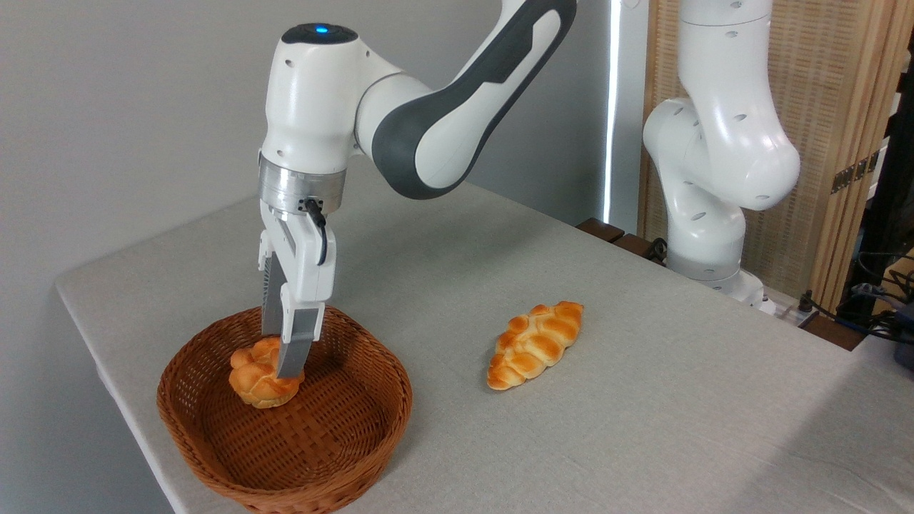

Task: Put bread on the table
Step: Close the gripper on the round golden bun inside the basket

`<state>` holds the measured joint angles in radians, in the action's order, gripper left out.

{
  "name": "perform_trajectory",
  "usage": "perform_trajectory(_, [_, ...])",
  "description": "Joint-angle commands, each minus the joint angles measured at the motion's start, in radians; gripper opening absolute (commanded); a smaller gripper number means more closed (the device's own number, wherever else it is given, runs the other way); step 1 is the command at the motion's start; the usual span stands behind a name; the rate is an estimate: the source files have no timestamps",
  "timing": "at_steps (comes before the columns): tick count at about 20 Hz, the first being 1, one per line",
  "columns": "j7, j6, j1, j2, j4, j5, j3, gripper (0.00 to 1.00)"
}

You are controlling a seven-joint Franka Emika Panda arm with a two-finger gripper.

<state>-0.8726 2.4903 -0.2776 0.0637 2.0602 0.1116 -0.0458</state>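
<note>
The bread (258, 382), a small round golden bun with a knotted top, sits inside the brown wicker basket (357, 435) near its back left. My gripper (280, 357) reaches down at a tilt into the basket and its fingers are open at the bun's upper right part. The front finger (294, 353) covers part of the bun, and the back finger's tip is hidden behind it. The bun looks to be at or just above the basket floor. The table (643, 400) is a light grey, cloth-like top under everything.
A longer braided loaf (535, 344) lies on the table to the right of the basket. The arm's white base (714, 243) stands at the table's far right edge. The basket sits close to the table's front left edge.
</note>
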Motion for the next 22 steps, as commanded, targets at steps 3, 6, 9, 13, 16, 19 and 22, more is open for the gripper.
perform_trajectory(3, [-0.013, 0.027, -0.008, -0.002, 0.011, -0.012, -0.008, 1.00])
perform_trajectory(6, [-0.009, 0.027, -0.008, -0.002, 0.011, -0.009, -0.008, 1.00])
perform_trajectory(9, [-0.009, 0.027, -0.008, -0.001, 0.011, -0.004, -0.008, 1.00])
perform_trajectory(13, [-0.009, 0.030, -0.008, 0.013, 0.011, -0.006, -0.006, 1.00])
perform_trajectory(16, [-0.009, 0.061, -0.009, 0.022, 0.011, -0.006, -0.002, 1.00])
perform_trajectory(19, [-0.009, 0.062, -0.009, 0.025, 0.011, -0.006, 0.001, 1.00])
perform_trajectory(22, [-0.009, 0.062, -0.009, 0.030, 0.011, -0.006, 0.001, 1.00])
